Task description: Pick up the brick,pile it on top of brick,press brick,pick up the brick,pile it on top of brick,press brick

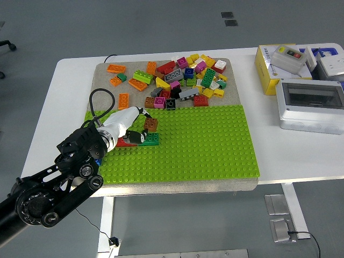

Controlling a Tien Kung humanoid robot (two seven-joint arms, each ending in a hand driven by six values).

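Observation:
My left hand (pixel 141 129) reaches in from the lower left over the green baseplate (pixel 215 145). Its fingers are shut on a small brown brick (pixel 151 124), held just above the green brick (pixel 151 139) on the plate. A red brick (pixel 125 142) adjoins the green one on its left, mostly hidden under my hand. The two blue bricks at the plate's left edge are hidden behind my arm. My right hand is out of view.
A pile of loose mixed-colour bricks (pixel 183 75) lies on the grey mat behind the baseplate, with orange plates (pixel 123 100) at its left. A yellow box (pixel 285 67) and a grey electrical box (pixel 312 105) stand at the table's right.

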